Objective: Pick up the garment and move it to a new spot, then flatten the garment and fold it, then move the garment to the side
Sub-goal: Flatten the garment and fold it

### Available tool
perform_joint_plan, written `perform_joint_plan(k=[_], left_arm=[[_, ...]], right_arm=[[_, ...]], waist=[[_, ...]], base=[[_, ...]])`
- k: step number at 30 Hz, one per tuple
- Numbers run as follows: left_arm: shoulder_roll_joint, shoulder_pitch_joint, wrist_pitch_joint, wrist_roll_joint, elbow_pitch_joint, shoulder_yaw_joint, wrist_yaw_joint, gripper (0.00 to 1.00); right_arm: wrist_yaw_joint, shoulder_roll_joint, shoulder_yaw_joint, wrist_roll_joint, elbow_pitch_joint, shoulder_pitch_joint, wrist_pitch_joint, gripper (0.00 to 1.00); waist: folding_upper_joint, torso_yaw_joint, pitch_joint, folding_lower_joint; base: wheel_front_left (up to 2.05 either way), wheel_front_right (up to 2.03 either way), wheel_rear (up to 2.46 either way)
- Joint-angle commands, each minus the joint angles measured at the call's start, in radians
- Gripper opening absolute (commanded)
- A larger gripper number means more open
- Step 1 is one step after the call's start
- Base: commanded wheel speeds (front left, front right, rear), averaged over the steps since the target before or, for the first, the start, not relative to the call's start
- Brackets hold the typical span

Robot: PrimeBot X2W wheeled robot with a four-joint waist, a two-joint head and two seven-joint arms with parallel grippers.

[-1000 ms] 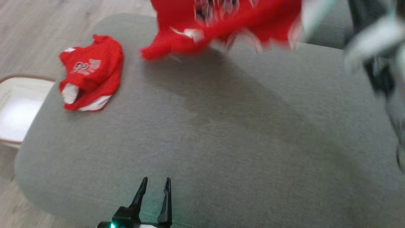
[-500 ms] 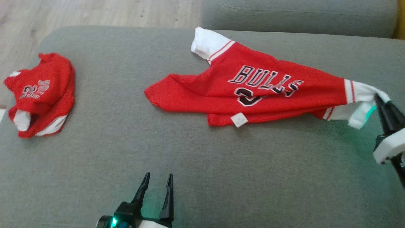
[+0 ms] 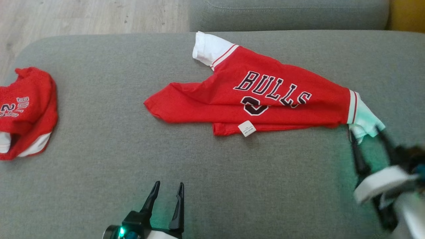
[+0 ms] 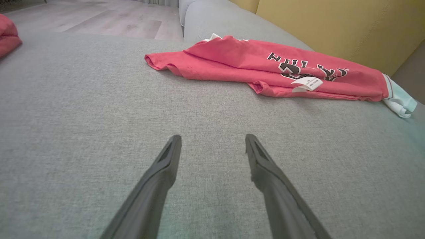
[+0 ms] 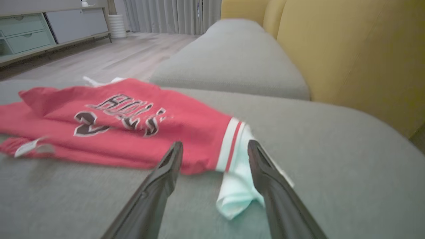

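Right jaws stand wide open, their two fingers (image 5: 166, 179) framing the white sleeve (image 5: 237, 189) of the red jersey (image 3: 265, 99) without clearly pinching it. Left jaws are open too, low over bare grey cushion (image 3: 199, 186), well apart from the jersey. The jersey lies across the back half of the cushion, lettering up, its lower edge doubled under and a label (image 3: 247, 128) turned out. I judge the carry to a new spot done and flattening in hand. The next move calls for both jaws to take opposite edges and draw the doubled layer out. Head view shows a second red jersey (image 3: 26, 113) bunched at the cushion's left edge; right wrist view adds the yellow backrest (image 5: 348, 66) behind.
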Motion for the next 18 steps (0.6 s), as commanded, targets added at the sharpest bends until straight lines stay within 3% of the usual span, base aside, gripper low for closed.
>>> perform_joint_plan(k=[1, 10, 18], left_arm=[[-0.003, -0.04, -0.011, -0.005, -0.023, 0.021, 0.006, 1.0], [-0.003, -0.065, -0.011, -0.013, -0.026, 0.015, 0.015, 1.0], [-0.003, -0.161, -0.011, -0.032, -0.033, 0.047, 0.024, 1.0]], right_arm=[[0.004, 0.007, 0.018, -0.01, -0.024, 0.041, -0.006, 1.0], [0.004, 0.112, -0.026, -0.034, -0.044, 0.113, -0.006, 1.0], [0.004, 0.145, -0.033, -0.046, -0.091, 0.096, -0.006, 1.0]], waist=[[0.0, -0.006, 0.004, 0.0], [0.0, -0.039, 0.019, 0.0], [0.0, -0.077, 0.059, 0.0]], base=[[0.0, 0.0, 0.0], [0.0, 0.0, 0.0], [0.0, 0.0, 0.0]])
